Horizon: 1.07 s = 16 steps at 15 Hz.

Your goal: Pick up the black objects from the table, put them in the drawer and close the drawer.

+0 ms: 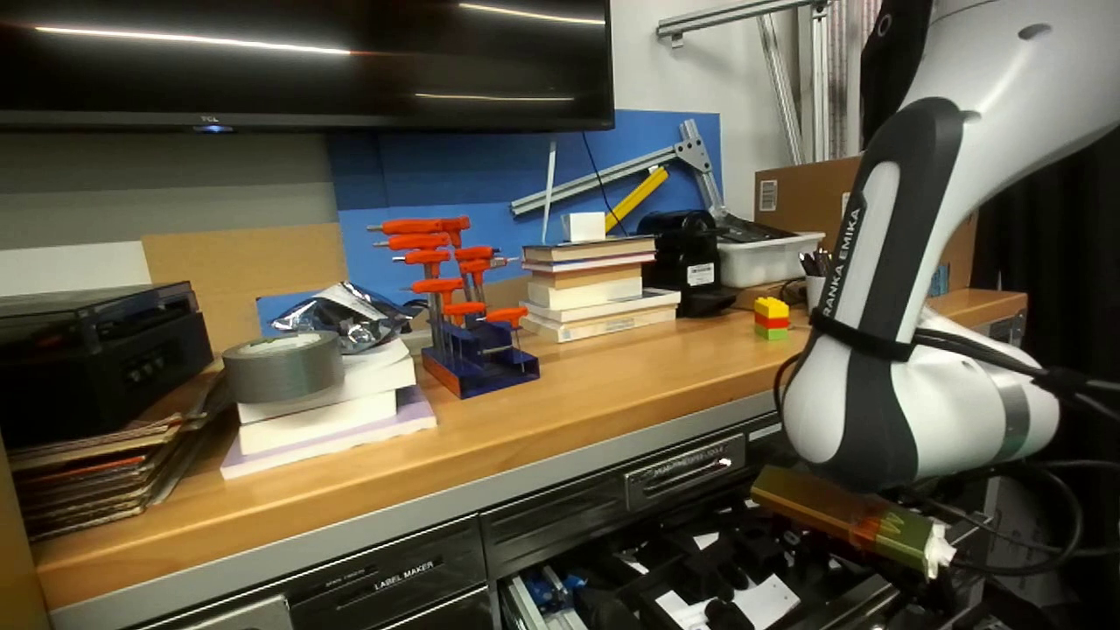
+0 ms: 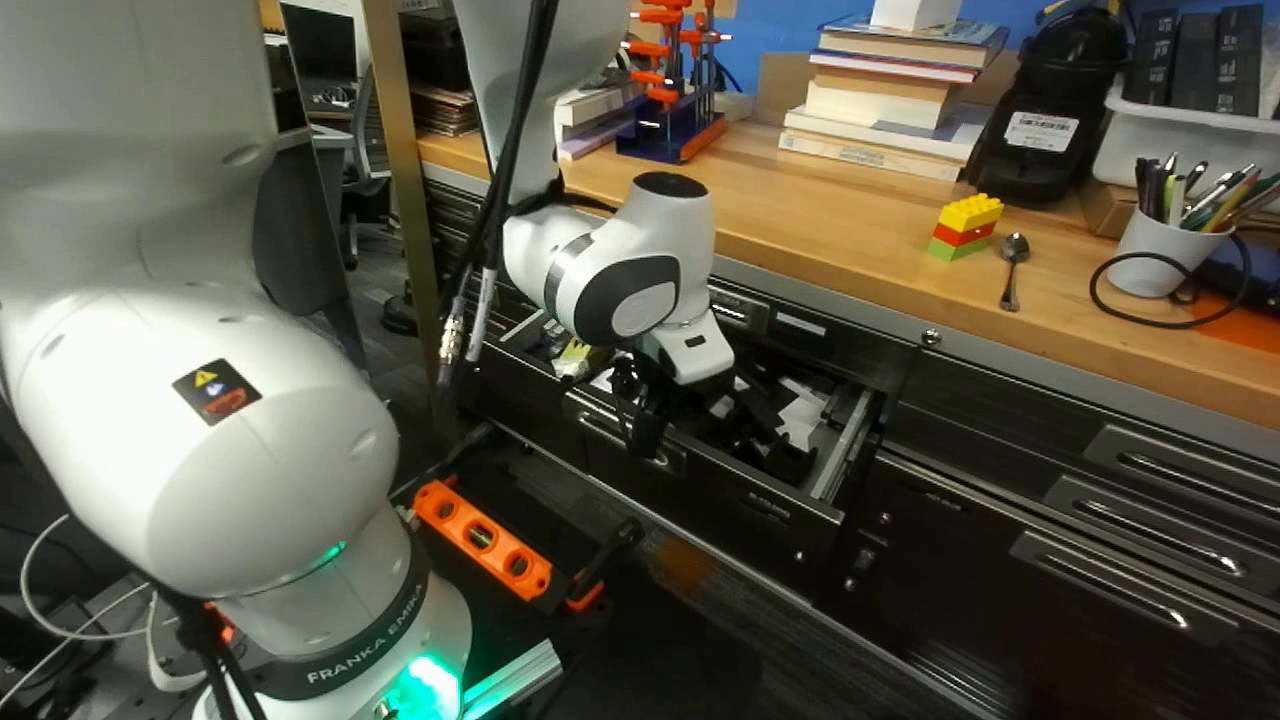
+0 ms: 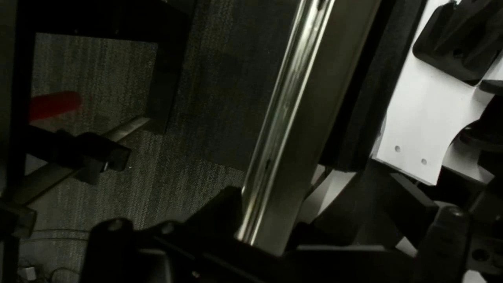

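Centrally, the pulled-out drawer (image 2: 730, 500) holds black objects (image 2: 787, 461) among white sheets (image 2: 803, 415); on the workbench (image 2: 860, 215), a white cup (image 2: 1148, 262) contains pens (image 2: 1190, 195). The gripper (image 3: 281, 220), jaws parted wide and released, is at the drawer's front edge; contact cannot be told.

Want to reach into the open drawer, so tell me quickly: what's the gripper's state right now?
Gripper: open, jaws wide apart, holding nothing.
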Tool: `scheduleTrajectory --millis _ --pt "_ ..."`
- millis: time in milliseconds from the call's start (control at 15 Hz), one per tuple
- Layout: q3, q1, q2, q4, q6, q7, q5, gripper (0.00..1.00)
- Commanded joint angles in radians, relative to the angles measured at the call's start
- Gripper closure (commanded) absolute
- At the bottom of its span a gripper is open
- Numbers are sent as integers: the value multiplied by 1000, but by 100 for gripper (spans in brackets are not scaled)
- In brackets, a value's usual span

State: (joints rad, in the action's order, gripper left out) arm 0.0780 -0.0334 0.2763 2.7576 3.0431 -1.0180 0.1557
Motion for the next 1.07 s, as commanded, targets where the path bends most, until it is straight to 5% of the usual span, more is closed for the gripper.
scheduleTrajectory --millis 0,533,1000 --pt "-12 5 37 -4 131 65 59 0" --pt "-12 28 110 -141 193 248 49 0" --pt "-95 112 148 -243 185 397 67 0"
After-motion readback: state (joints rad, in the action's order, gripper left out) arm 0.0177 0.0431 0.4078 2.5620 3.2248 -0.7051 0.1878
